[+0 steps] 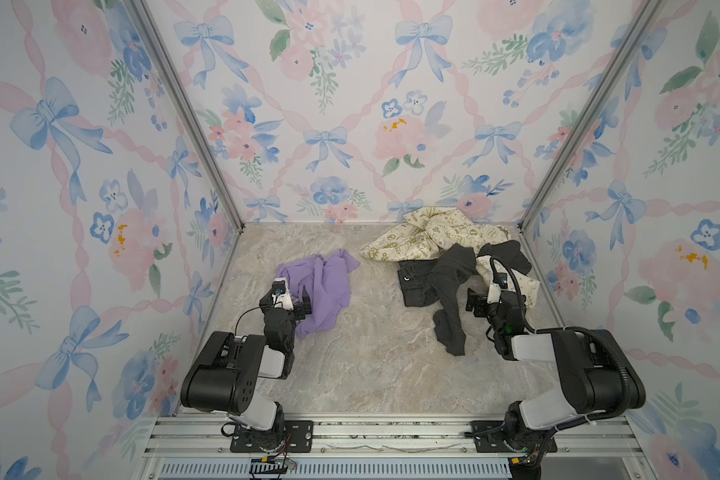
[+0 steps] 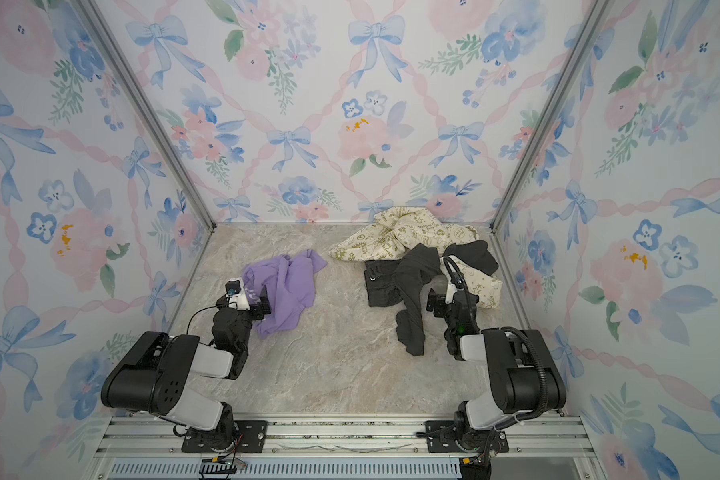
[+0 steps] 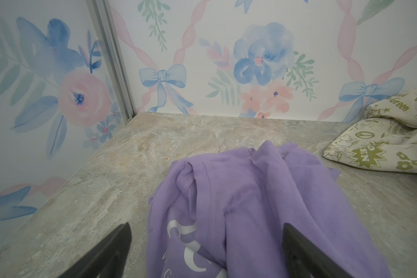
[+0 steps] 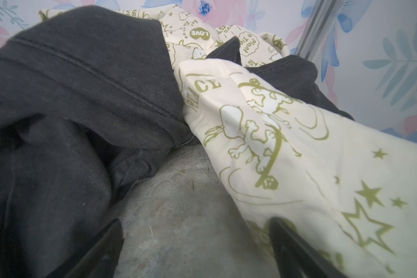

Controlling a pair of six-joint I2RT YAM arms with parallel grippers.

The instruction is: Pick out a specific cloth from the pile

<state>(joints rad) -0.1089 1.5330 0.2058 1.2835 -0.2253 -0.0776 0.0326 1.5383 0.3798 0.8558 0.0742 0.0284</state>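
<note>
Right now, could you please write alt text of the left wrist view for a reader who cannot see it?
A crumpled lavender cloth with white lettering lies on a marbled tabletop, between the spread jaws of the open left gripper. A cream cloth with olive-green print lies apart from it, near the floral-papered back wall.

Tabletop (image 1: pixel 371 374): beige-grey marble pattern. Walls (image 1: pixel 350 104) on three sides: floral paper with blue bows and pink ribbons. Metal posts (image 1: pixel 193 124) in both back corners. Ribbed metal rail (image 1: pixel 391 434) along front edge, slotted strip (image 1: pixel 350 469) just beyond it.

Crumpled lavender cloth (image 1: pixel 323 286) on tabletop, apart from pile (image 1: pixel 445 257)
</note>
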